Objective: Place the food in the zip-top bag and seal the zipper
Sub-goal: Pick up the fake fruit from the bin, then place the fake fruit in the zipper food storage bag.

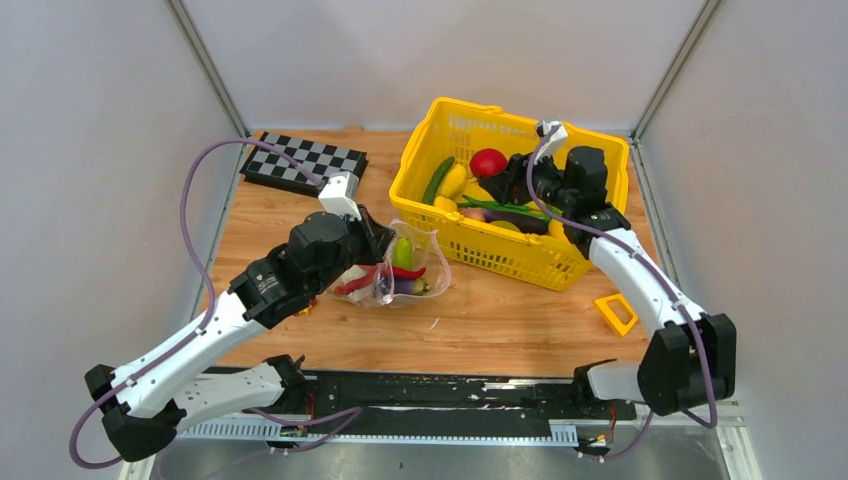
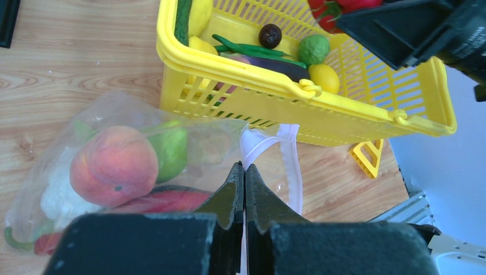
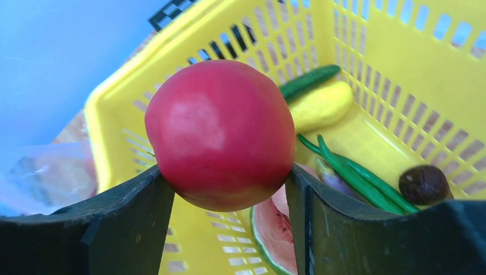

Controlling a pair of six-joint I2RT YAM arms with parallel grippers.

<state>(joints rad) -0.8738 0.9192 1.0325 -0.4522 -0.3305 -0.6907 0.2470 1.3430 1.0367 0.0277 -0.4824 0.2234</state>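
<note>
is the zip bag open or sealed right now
Open: the zip-top bag has its zipper looping apart instead of pressed together, and the left gripper, shut, pinches the bag's edge.

This is looking like a robotics lab test cell: white wall panels [image 1: 90, 150] are enclosing a wooden tabletop [image 1: 500, 320], a checkerboard calibration board [image 1: 305, 162] is lying upper left, and two white robot arms [image 1: 200, 335] are sitting bolted to a black rail [image 1: 450, 390] along the bottom.
</note>
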